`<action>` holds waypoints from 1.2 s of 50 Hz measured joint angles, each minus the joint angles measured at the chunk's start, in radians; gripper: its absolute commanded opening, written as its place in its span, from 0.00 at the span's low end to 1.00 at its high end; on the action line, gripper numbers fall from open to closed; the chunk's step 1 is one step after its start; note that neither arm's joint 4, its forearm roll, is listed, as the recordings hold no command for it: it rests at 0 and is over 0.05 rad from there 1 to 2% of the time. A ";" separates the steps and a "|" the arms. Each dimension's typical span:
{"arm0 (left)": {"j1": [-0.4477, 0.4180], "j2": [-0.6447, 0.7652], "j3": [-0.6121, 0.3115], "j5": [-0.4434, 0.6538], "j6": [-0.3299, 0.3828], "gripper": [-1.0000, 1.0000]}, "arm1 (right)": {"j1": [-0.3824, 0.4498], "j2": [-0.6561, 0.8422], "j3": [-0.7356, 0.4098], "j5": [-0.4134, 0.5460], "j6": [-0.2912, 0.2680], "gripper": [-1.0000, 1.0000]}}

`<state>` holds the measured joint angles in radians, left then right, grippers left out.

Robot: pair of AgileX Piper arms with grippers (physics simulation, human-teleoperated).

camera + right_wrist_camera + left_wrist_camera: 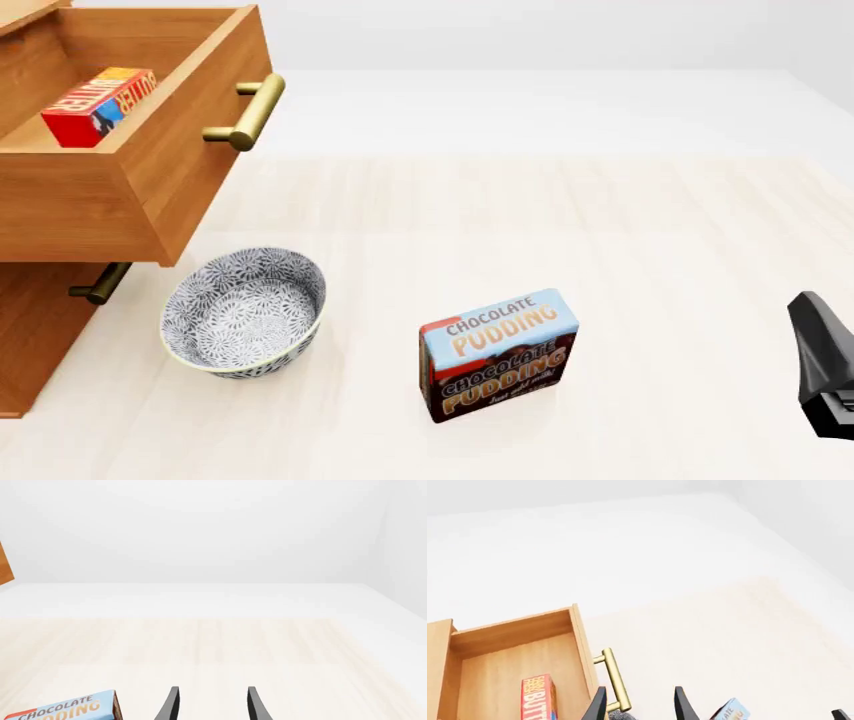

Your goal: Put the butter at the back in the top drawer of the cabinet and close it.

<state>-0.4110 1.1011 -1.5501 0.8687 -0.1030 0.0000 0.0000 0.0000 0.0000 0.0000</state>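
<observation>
The butter (96, 103), a small red box with an orange top, lies inside the open top drawer (160, 170) of the wooden cabinet (34, 330) at the far left. It also shows in the left wrist view (539, 698), inside the drawer (514, 645). My left gripper (640, 707) is open and empty, high above the drawer's brass handle (616, 682); it is out of the front view. My right gripper (212, 707) is open and empty, low at the right edge of the front view (821, 360).
A patterned grey bowl (244, 312) stands in front of the cabinet, below the open drawer. The chocolate pudding box (499, 355) stands upright mid-table and shows in the right wrist view (67, 710). A lower drawer handle (99, 284) sticks out under the top drawer.
</observation>
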 measured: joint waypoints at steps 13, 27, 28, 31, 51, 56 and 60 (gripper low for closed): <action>-0.135 0.080 0.044 -0.098 -0.039 1.00 | 0.000 0.000 0.000 0.000 0.000 1.00; -0.252 0.199 0.114 -0.221 -0.074 1.00 | 0.000 0.000 0.000 0.000 0.000 1.00; -0.258 0.207 0.118 -0.228 -0.075 1.00 | 0.000 0.000 0.000 0.000 0.000 1.00; -0.274 0.230 0.131 -0.250 -0.082 1.00 | 0.000 0.000 0.000 0.000 0.000 1.00; -0.302 0.348 0.180 -0.337 -0.100 1.00 | 0.000 0.000 0.000 0.000 0.000 1.00; -0.289 0.359 0.187 -0.342 -0.095 1.00 | 0.000 0.000 0.000 0.000 0.000 1.00; -0.273 0.361 0.197 -0.344 -0.088 1.00 | 0.000 0.000 0.000 0.000 0.000 1.00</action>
<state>-0.6841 1.4622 -1.3534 0.5248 -0.1913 0.0000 0.0000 0.0000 0.0000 0.0000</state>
